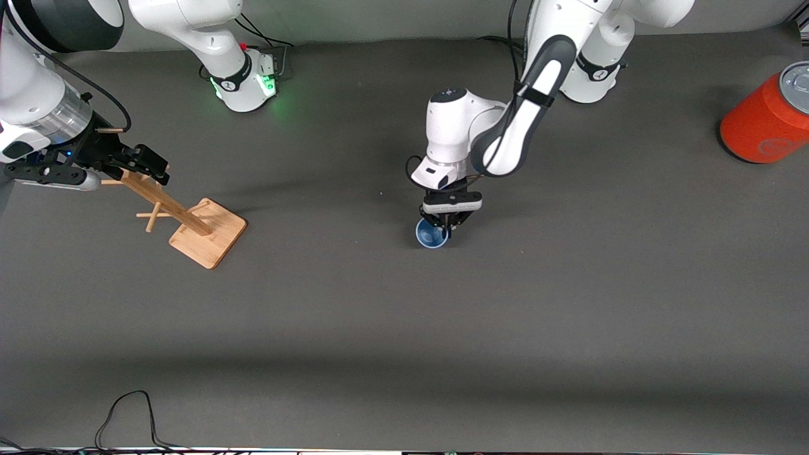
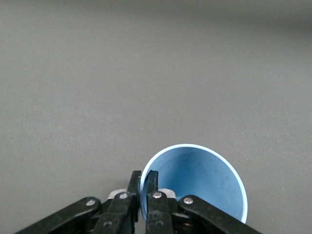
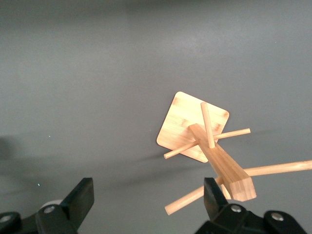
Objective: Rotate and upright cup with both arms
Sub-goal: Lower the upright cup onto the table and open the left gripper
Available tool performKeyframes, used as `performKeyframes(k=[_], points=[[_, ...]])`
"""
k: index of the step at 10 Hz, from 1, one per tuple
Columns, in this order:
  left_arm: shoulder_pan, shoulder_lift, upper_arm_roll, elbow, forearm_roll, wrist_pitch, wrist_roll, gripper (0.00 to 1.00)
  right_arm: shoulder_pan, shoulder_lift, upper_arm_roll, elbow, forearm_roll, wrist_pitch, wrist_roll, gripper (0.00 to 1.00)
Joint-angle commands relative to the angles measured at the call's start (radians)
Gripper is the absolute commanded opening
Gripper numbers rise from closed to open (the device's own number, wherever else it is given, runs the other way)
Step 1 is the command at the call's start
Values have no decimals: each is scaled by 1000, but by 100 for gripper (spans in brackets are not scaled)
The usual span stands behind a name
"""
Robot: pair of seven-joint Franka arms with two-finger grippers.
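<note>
The light-blue cup (image 1: 432, 235) is at the middle of the table, its open mouth showing toward the front camera. My left gripper (image 1: 446, 222) is shut on the cup's rim, one finger inside and one outside. In the left wrist view the cup (image 2: 200, 181) fills the lower part, with the gripper (image 2: 145, 184) pinching its wall. My right gripper (image 1: 146, 165) is open, up in the air over the top of a wooden peg stand (image 1: 189, 218). In the right wrist view the open gripper (image 3: 148, 194) frames the stand (image 3: 209, 146) with nothing between its fingers.
The wooden peg stand sits on its square base toward the right arm's end of the table. A large orange-red cylinder (image 1: 768, 117) with a grey top lies toward the left arm's end. A black cable (image 1: 126, 417) loops at the table's front edge.
</note>
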Motion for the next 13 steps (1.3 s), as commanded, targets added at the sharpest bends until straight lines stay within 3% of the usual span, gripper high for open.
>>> performKeyframes(k=[1,2,3,4,7,9,11,13], points=[[-17,4,12,4,45,-1,-66,0,-9,-46,3,-56,18,42,-15,100],[-18,1,12,1,46,-1,-66,19,-9,-46,-3,-54,18,40,-21,100],[-29,-4,12,-2,45,-7,-68,82,-9,-46,-5,-50,18,40,-22,100],[-30,-13,11,-4,45,-13,-70,100,-9,-46,-5,-48,17,40,-24,100],[-18,-42,11,-4,40,-15,-47,100,-9,-44,-5,-33,17,19,-24,100],[28,-44,9,-1,-25,-15,88,100,-11,-35,-5,-24,17,17,-25,100],[89,-54,9,28,-285,-38,419,100,-11,-26,-5,-2,17,10,-41,100],[143,-51,11,155,-569,-184,812,100,-11,-20,-5,1,17,5,-44,100]])
